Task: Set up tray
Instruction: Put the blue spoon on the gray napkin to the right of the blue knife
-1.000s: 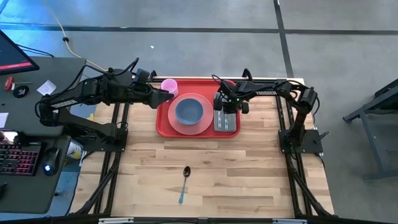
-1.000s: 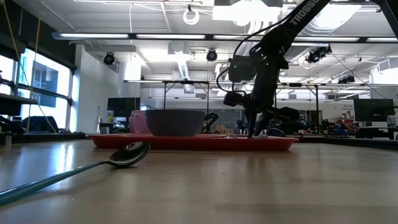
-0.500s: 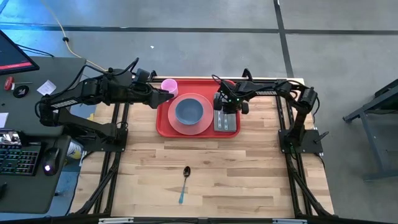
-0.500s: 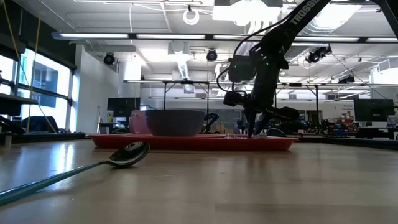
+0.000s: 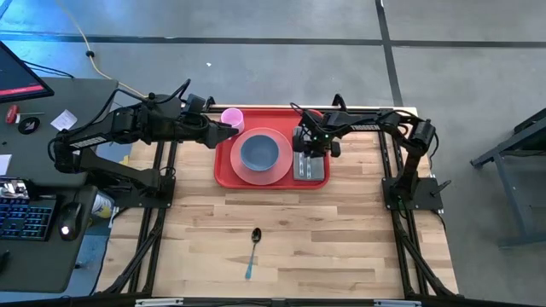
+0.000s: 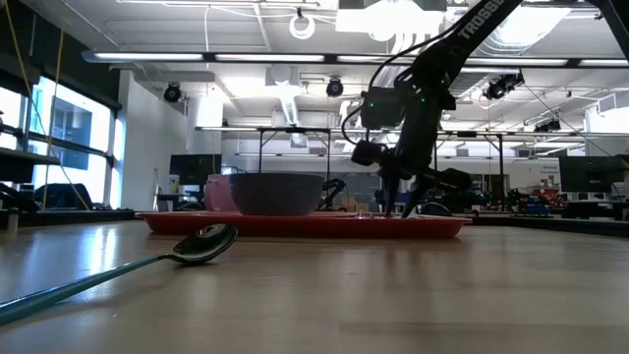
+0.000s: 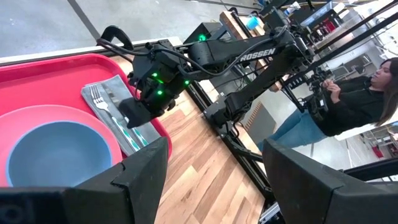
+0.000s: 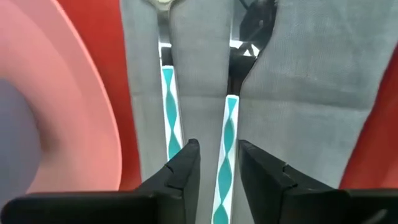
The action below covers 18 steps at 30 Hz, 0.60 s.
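Note:
The red tray (image 5: pixel 223 175) lies at the table's far middle. On it sit a salmon plate (image 5: pixel 256 176) with a blue bowl (image 5: pixel 258 153), and a grey napkin (image 5: pixel 310 169) on its right part. A pink cup (image 5: pixel 232 117) stands at its far left corner. Two teal-handled pieces of cutlery lie side by side on the napkin (image 8: pixel 292 74). My right gripper (image 8: pixel 219 171) hangs over the napkin, open by a narrow gap, its fingers on either side of one teal handle (image 8: pixel 227 134). My left gripper (image 5: pixel 223 132) waits open at the tray's left edge, beside the cup.
A teal-handled spoon (image 5: pixel 252 251) lies alone on the wood toward the near edge, bowl end pointing far; it shows close up in the low view (image 6: pixel 201 244). A person stands beyond the table in the left wrist view. A desk with a keyboard sits off the table's left.
In the low view my right gripper's fingertips, together on the tray half a second ago, now stand slightly apart: it has opened a little over the napkin. The cutlery lies where it was. The left arm has kept still.

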Available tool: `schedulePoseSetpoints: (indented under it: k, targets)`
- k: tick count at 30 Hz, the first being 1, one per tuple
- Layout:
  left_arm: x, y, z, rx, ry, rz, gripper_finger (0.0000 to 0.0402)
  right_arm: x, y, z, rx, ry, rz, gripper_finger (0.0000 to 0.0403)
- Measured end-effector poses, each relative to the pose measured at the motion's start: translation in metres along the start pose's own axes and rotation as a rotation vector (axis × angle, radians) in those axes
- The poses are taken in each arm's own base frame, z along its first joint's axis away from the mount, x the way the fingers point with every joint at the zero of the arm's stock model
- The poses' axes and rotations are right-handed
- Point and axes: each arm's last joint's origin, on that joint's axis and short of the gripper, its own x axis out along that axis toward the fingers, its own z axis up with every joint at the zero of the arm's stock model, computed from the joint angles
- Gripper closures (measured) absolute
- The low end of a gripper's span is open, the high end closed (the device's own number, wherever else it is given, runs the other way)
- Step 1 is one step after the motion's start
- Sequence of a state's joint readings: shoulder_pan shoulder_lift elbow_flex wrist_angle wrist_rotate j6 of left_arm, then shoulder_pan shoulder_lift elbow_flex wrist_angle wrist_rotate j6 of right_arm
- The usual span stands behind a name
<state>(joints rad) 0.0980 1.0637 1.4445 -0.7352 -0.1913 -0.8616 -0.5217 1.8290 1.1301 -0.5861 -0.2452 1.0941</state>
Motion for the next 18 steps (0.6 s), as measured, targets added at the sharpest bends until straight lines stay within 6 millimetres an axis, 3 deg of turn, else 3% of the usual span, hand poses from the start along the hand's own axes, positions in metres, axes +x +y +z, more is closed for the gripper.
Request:
schedulePoseSetpoints:
  k: [8, 18]
  targets:
    - [0.0, 0.0, 0.0, -0.006, 0.0, 0.0, 0.011, -0.019, 0.0, -0.004, -0.045, -0.035, 0.01, 0.0289]
    - [0.0, 0.0, 0.0, -0.003, 0.002, 0.002, 0.011, -0.07, -0.004, -0.008, -0.122, -0.147, 0.066, 0.029]
